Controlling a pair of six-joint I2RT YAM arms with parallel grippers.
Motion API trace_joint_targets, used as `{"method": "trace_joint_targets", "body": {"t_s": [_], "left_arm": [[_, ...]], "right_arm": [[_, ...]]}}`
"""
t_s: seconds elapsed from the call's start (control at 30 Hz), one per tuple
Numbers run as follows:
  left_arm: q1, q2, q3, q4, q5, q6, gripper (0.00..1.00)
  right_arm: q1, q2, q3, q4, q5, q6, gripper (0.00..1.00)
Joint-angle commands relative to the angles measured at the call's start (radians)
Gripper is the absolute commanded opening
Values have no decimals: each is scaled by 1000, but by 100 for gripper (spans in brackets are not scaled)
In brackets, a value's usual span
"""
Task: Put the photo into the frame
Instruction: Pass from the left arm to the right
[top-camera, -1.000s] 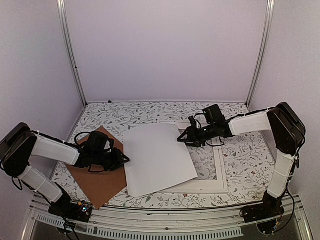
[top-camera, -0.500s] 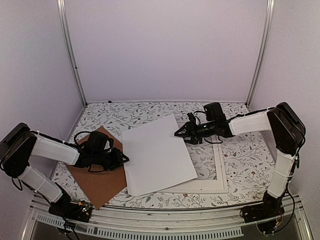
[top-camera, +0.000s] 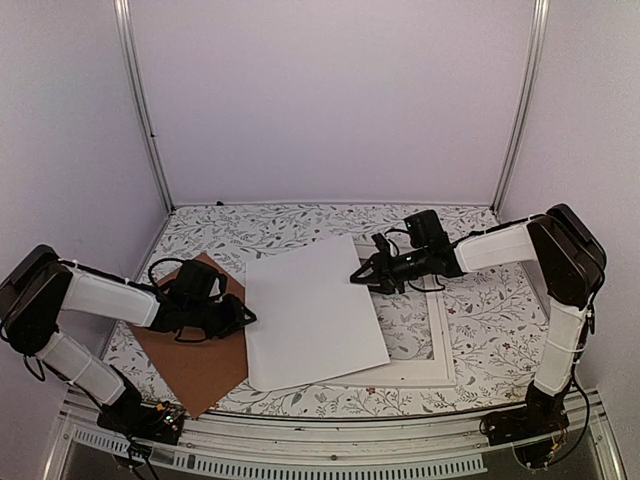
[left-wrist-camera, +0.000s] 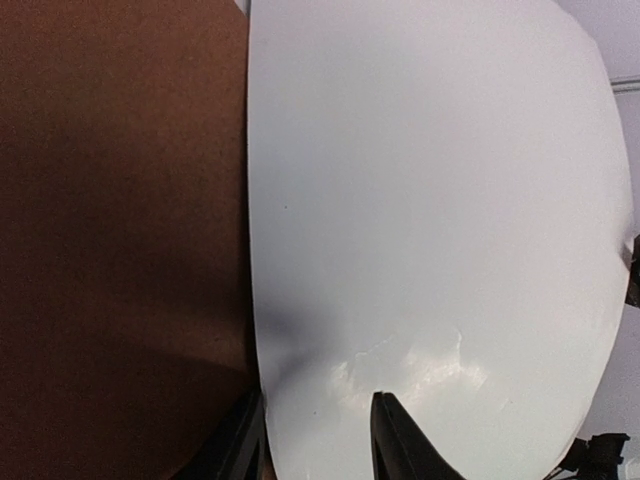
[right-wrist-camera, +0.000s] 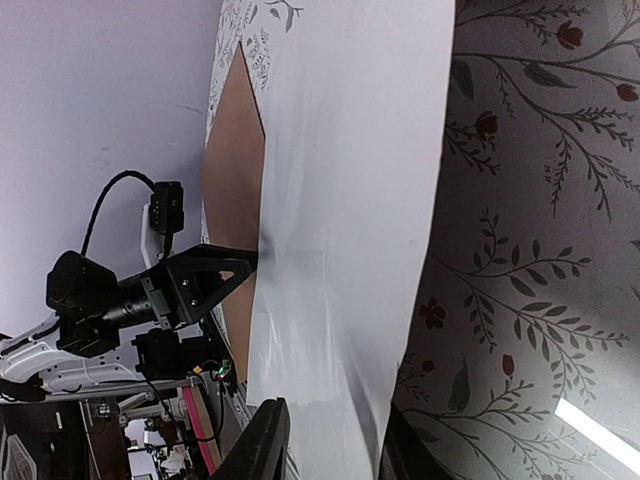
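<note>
Two grippers flank the photo, which lies blank white side up. Your left gripper sits over the brown board, fingers partly open astride the sheet's left edge. Your right gripper stands likewise astride the far right corner. Neither pinches tight. The photo overlaps the frame, skewed, not seated inside.
</note>
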Motion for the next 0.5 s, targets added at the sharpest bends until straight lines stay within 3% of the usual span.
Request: {"method": "trace_joint_targets", "body": {"t_s": [0.0,0.47], "left_arm": [[-1,5,26,-23,-17,29,38],[2,-33,40,-46,-28,55,38]], "right_arm": [[8,15,27,-45,-9,-57,30],[16,-15,13,-44,-11,-77,0]]}}
